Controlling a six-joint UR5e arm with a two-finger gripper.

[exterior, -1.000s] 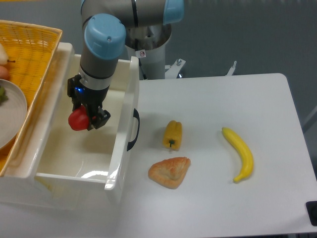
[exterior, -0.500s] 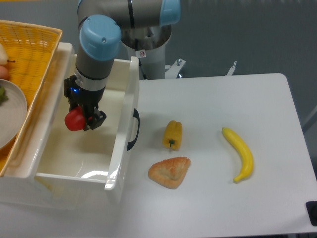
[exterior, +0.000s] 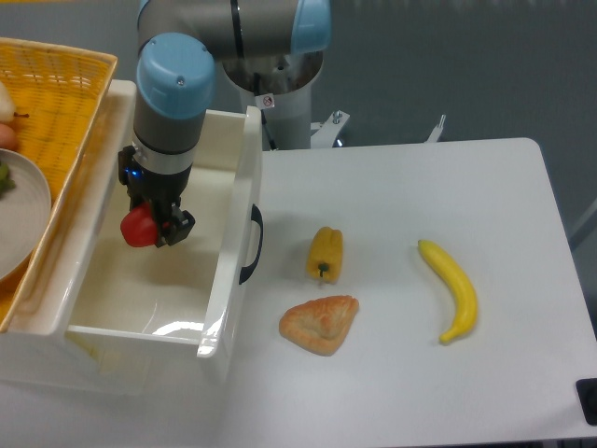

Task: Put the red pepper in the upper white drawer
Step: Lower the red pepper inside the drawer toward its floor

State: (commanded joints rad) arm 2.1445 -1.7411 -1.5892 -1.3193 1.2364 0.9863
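The red pepper [exterior: 140, 227] is held clamped in the tool [exterior: 152, 224] inside the upper white drawer [exterior: 233, 243], above its floor. The drawer is seen at the tabletop's [exterior: 401, 196] left edge.

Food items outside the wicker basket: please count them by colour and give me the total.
Red: 1, the red pepper, held by the tool over the white drawer.
Yellow: 2, the yellow pepper and the banana on the table.
Golden brown: 1, the pastry.
Total: 4
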